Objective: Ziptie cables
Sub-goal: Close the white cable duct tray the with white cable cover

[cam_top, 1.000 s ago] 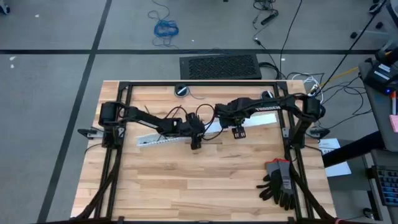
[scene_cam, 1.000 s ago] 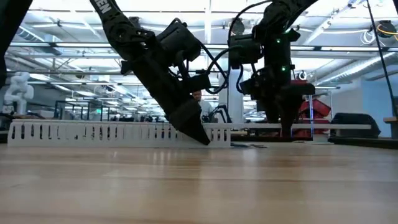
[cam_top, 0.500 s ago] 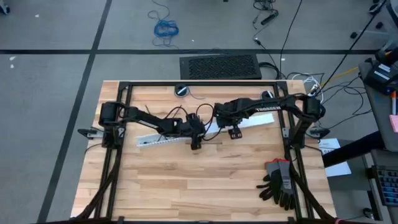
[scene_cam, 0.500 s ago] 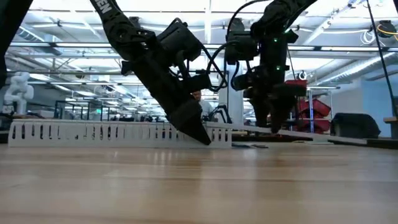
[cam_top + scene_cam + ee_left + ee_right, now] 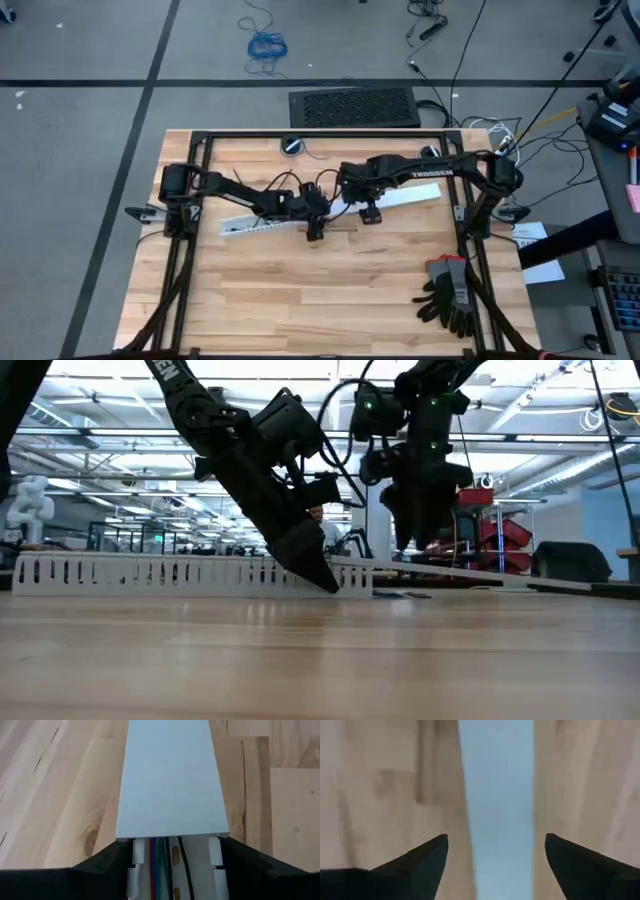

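- Cables (image 5: 159, 870) — red, blue and greenish strands lie lengthwise inside the white slotted duct (image 5: 255, 226), left of the tabletop's (image 5: 300, 300) middle. They show only at the duct's open end, where the pale lid (image 5: 170, 780) stops.
- A dark strand runs beside the cables. It cannot be told whether this is a ziptie or another wire, and no ziptie can be picked out anywhere else.
- Left gripper (image 5: 315, 230): tip down at the duct's right end, jaws spread to the duct's width with one on each side. Whether they press the walls is unclear.
- Right gripper (image 5: 370, 212): just right of the left gripper, lifted clear of the tabletop, jaws wide apart over the lid and holding nothing.
- Probable step: dealing with the lid, so that the bundle can be reached for tying.
- To do it well:
  - Centre the right jaws across the lid's width before lowering.
  - Close on the lid's long edges only, not on the duct's tabs.
  - Draw the lid rightward along its length rather than prying it up.
  - Let the left gripper brace the duct — otherwise duct and wires are likely to slide with the lid.
  - Keep the two grippers from meeting, as they stand close.
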{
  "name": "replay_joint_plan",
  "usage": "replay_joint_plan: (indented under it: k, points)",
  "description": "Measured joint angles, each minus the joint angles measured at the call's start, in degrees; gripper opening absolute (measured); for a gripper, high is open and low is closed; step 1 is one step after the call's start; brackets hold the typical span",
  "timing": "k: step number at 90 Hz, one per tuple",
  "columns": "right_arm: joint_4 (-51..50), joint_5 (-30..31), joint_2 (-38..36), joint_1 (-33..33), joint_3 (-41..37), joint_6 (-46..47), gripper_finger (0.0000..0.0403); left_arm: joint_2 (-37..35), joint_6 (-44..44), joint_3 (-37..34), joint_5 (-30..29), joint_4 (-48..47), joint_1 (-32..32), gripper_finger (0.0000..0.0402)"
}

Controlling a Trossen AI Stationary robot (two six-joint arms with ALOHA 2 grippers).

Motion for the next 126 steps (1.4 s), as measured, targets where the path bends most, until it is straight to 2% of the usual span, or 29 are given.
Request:
replay_joint_plan:
  k: [12, 34, 39, 62, 100, 126]
  points:
    - [3.65, -0.12, 0.04, 0.00, -0.91, 2.41, 0.0248, 0.00, -0.41, -0.02, 0.40, -0.11, -0.01, 0.0238]
    - [9.03, -0.14, 0.04, 0.00, -0.91, 2.02, 0.0041, 0.00, 0.03, -0.02, 0.58, -0.13, -0.01, 0.0238]
    - [10.54, -0.16, 0.04, 0.00, -0.92, 1.67, 0.0014, 0.00, 0.03, -0.02, 0.61, -0.13, -0.01, 0.0238]
    - [17.01, -2.77, 0.09, 0.19, -0.98, 2.69, 0.0001, -0.01, 0.01, -0.07, 0.63, -0.14, 0.00, 0.0238]
    - [20.13, -3.23, 7.58, 1.44, -0.65, 2.26, 0.0000, -0.02, -0.32, -0.12, 0.63, -0.31, -0.01, 0.0238]
    - [20.53, -3.19, 8.21, 1.49, -0.70, 2.30, 0.0000, -1.94, -1.50, -0.29, -0.31, -1.87, -0.06, 0.0239]
